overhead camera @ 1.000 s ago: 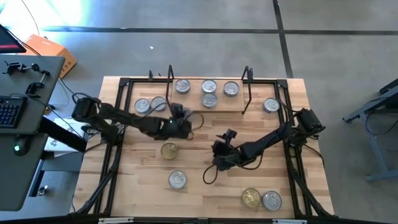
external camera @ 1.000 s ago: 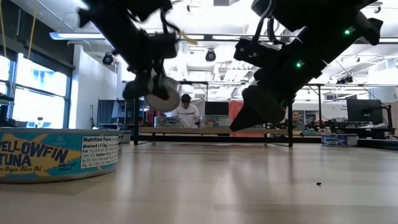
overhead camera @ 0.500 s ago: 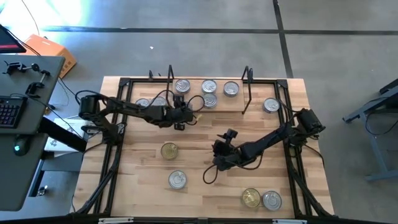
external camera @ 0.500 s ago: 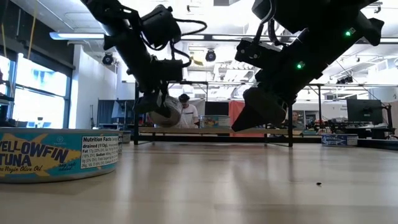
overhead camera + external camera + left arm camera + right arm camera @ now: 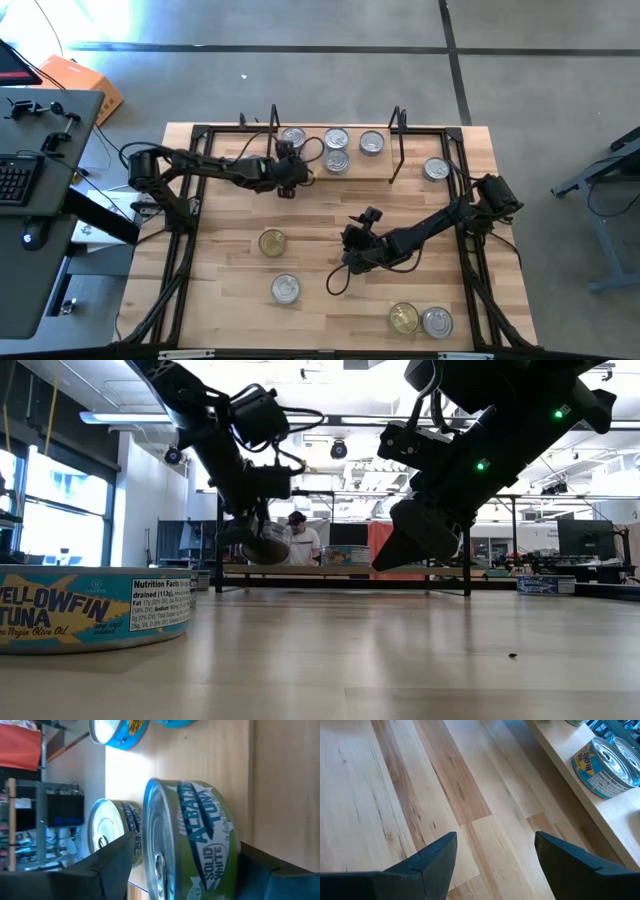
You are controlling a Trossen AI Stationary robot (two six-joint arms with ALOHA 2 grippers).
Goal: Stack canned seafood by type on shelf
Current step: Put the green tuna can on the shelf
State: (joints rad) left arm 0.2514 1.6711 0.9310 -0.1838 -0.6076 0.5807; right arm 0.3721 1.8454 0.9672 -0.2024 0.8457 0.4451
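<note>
L gripper [image 5: 287, 172] is at the shelf's [image 5: 385, 158] left end, just inside the left wire frame [image 5: 273, 128]. Its fingers [image 5: 107, 870] stand apart on either side of a green-label albacore tin [image 5: 192, 837], w/ gaps showing between pads and tin; grip can't be confirmed. In the low view that tin [image 5: 262, 546] hangs tilted under the claw, lid not level. In the L wrist view its round axis runs roughly square to the shelf board, lid at a slant to the lens. A 2nd green tin [image 5: 112, 832] sits just behind it; blue-label tins [image 5: 117, 731] farther along the board.

R gripper [image 5: 349, 227] hovers over mid-bench, fingers [image 5: 427, 857] apart, nothing between them, bare wood below.

Other tins: four w/ silver lids [image 5: 337, 139] on the shelf, gold lid [image 5: 271, 242] near bench centre-left, silver [image 5: 285, 289] toward the front edge, gold [image 5: 403, 318] + silver [image 5: 437, 321] pair touching at the front-right corner, one silver [image 5: 435, 169] near the right edge
</note>
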